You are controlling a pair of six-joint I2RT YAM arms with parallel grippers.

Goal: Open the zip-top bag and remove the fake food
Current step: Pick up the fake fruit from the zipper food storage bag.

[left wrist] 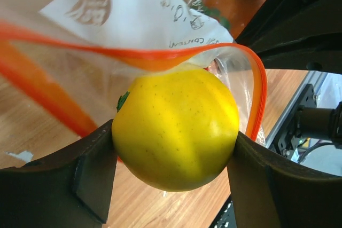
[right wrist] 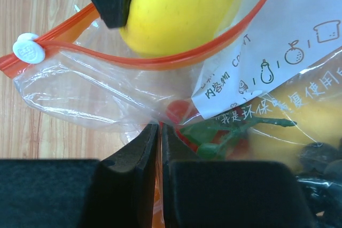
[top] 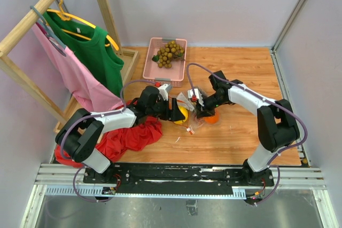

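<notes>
The zip-top bag (top: 193, 120) lies on the wooden table, its orange-red zip strip (left wrist: 160, 57) gaping open. My left gripper (left wrist: 173, 156) is shut on a round yellow fruit (left wrist: 176, 126) right at the bag's mouth, one finger on each side of it. In the top view that fruit (top: 183, 114) sits between the two arms. My right gripper (right wrist: 160, 132) is shut on a fold of the clear bag (right wrist: 107, 94) below the zip strip. More fake food is still inside: a red and green piece (right wrist: 199, 127), a yellow-orange fruit (right wrist: 299, 126) and a dark bunch (right wrist: 320, 158).
A pink basket (top: 155, 41) at the back holds a tan-brown bunch of little balls (top: 170, 53). A red cloth (top: 131, 134) lies under my left arm. A wooden rack at the left carries a green shirt (top: 88, 52) and a pink shirt (top: 75, 76).
</notes>
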